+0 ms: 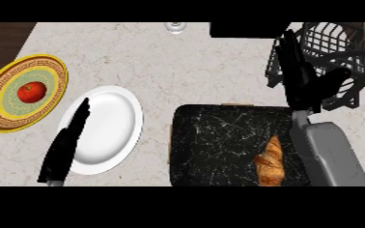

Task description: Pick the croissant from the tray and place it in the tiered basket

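Note:
A golden-brown croissant (272, 162) lies on the black marbled tray (214, 145), near its front right corner. The black wire tiered basket (329, 43) stands at the back right of the counter. My right hand (296, 75) is raised over the basket's left side, beyond the tray, with fingers straight and the thumb spread to the right; it holds nothing. Its grey forearm (329, 152) runs along the tray's right edge, just right of the croissant. My left hand (65, 142) rests open at the lower left, fingers pointing up over the white plate.
A white plate (107, 125) lies left of the tray. A yellow patterned plate (28, 92) with a red tomato (31, 92) sits at the far left edge. A glass (175, 27) stands at the counter's back edge, next to a dark block (246, 29).

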Robot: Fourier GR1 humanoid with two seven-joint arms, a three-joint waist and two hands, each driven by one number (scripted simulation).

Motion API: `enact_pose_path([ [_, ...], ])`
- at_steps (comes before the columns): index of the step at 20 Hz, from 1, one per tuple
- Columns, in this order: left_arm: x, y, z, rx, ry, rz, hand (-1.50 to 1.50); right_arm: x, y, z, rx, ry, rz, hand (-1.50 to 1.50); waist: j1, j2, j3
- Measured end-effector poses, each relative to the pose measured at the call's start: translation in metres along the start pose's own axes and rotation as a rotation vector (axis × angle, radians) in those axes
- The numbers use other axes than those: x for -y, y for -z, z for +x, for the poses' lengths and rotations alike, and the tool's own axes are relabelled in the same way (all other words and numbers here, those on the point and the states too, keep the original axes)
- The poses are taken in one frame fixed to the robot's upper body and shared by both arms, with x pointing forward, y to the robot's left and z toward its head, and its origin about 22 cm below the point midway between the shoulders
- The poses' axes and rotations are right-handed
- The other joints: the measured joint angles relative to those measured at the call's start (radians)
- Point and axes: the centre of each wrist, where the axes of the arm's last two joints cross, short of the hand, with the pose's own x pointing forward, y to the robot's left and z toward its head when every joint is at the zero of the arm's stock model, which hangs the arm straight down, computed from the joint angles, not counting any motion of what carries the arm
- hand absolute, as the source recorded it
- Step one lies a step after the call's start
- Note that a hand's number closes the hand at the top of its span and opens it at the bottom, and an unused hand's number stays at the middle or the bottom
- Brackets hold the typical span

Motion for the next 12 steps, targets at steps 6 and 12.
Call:
enact_pose_path([
  [6,-0.03,0.016,0.013,0.038,0.047,0.129,0.0,0.022,-0.041,-0.018,-0.023,0.041,-0.318,1.5,-0.059,-0.041,-0.004],
  [12,-0.048,0.018,0.016,0.04,0.055,0.201,0.0,0.074,-0.112,-0.08,-0.275,-0.109,-0.874,-1.5,-0.132,-0.048,-0.007],
])
